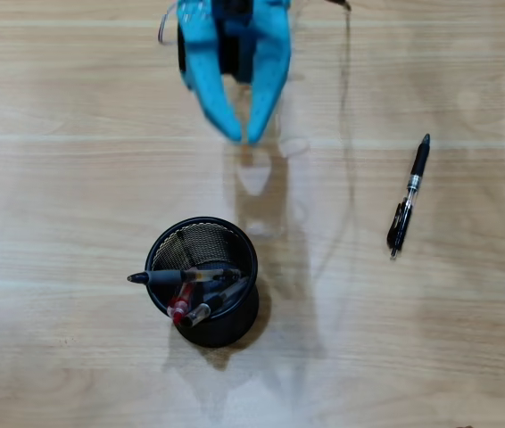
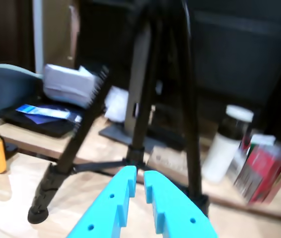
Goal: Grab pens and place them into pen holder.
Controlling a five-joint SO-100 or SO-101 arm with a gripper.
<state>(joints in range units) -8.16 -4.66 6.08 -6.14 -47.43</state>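
Pen holder (image 1: 203, 283) with pens inside, tool (image 1: 244, 136) raised, seemingly closed, empty.

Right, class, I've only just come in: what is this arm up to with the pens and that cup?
The arm is tidying pens into the black mesh pen holder. Three pens already sit in it, one lying across the rim. One black pen lies on the table off to the right in the overhead view. The blue hand is empty, fingertips nearly together, raised near the top edge.
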